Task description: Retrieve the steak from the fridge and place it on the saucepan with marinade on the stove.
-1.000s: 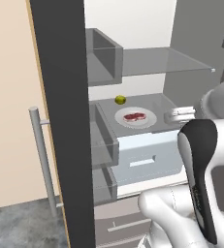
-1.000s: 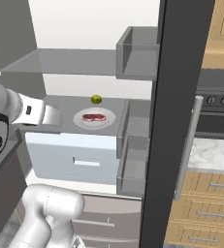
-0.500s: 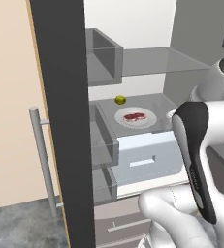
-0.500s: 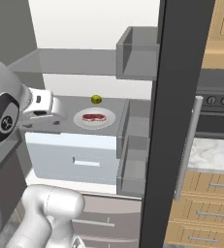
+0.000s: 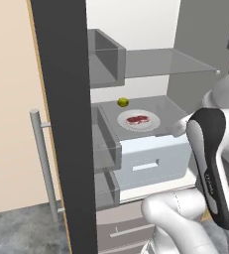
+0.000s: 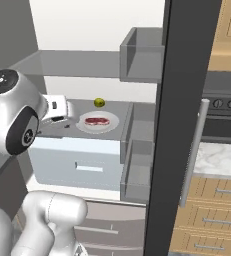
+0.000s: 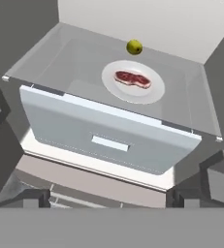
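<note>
The steak, dark red with white marbling, lies on a round white plate on a glass shelf of the open fridge. It also shows as steak and steak in the base views. My gripper hangs in front of the shelf, a little above it and short of the plate, open, with nothing between its fingertips. In the right base view the gripper sits just left of the plate. The stove shows its knobs right of the fridge door. The saucepan is out of view.
A small yellow-green fruit rests behind the plate. Below the shelf is a white drawer. The open fridge doors with their bins flank the opening. A marble counter lies under the stove front.
The arm has lifted and swung the hand a little toward the plate shelf. The steak, plate and fruit have not moved. The jaws stay open.
</note>
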Motion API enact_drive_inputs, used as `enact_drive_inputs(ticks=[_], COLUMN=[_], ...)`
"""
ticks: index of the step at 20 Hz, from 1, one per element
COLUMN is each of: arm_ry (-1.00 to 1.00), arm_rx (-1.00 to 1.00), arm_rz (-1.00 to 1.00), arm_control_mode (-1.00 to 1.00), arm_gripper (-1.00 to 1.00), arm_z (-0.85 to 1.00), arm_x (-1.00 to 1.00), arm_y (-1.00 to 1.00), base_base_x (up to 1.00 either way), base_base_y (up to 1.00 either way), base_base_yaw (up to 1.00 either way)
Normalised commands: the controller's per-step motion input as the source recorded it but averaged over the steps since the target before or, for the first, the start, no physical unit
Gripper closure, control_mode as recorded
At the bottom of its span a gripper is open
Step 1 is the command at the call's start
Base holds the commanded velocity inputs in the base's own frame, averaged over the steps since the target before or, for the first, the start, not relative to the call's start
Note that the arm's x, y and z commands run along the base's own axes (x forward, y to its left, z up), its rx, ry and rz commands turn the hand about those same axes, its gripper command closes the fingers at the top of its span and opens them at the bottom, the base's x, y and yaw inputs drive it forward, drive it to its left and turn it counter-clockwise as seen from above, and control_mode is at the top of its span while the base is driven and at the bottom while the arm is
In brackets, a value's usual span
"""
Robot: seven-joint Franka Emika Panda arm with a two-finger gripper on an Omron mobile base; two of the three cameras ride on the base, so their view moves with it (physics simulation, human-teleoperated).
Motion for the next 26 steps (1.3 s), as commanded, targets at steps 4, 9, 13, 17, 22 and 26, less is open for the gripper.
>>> enact_drive_inputs(ticks=[4, 9, 13, 17, 22, 26], arm_ry=[-0.02, 0.0, 0.0, 0.0, 0.0, 0.0], arm_rx=[0.0, 0.0, 0.0, -0.03, -0.02, -0.02], arm_rz=[0.03, 0.03, 0.05, 0.07, 0.06, 0.06], arm_control_mode=[-1.0, -1.0, -1.0, -1.0, -1.0, -1.0], arm_gripper=[-1.0, -1.0, -1.0, -1.0, -1.0, -1.0], arm_z=[-0.04, -0.07, -0.24, -0.34, -0.29, -0.33], arm_x=[0.46, 0.52, 0.55, 0.5, 0.51, 0.58], arm_y=[-0.02, -0.06, -0.14, -0.11, -0.04, 0.0], base_base_x=[0.0, 0.0, 0.0, 0.0, 0.0, 0.0], base_base_y=[0.0, 0.0, 0.0, 0.0, 0.0, 0.0], base_base_yaw=[0.0, 0.0, 0.0, 0.0, 0.0, 0.0])
